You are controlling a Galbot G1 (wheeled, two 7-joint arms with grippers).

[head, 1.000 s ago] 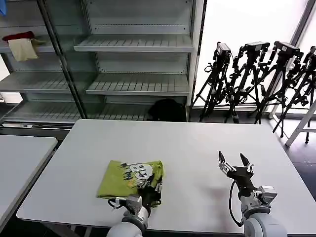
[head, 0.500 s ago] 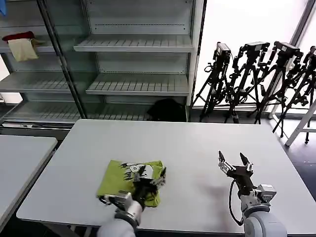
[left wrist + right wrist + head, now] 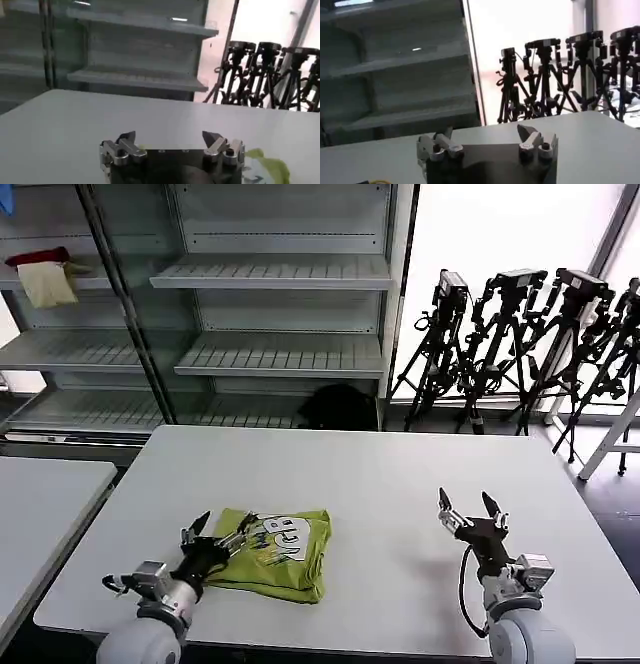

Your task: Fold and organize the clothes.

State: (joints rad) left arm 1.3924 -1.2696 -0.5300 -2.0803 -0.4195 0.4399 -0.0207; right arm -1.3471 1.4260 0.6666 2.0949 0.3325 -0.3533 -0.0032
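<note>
One lime-green T-shirt [image 3: 268, 551] is lying folded into a compact rectangle on the near left part of the white table [image 3: 400, 484], printed side up. At its left edge the left gripper [image 3: 214, 531] is hovering low with its fingers spread wide and holding nothing; whether a fingertip is brushing the cloth is hard to tell. The fabric is looking thin, soft and light, so it will likely sag and slip unfolded if lifted by one layer; pinching through all layers at a folded edge seems the safest hold. The shirt's neck and sleeves are tucked out of sight, and the print is partly covered by the gripper. Well apart to the right, the right gripper [image 3: 464, 509] is waiting above bare table, fingers wide and empty.
</note>
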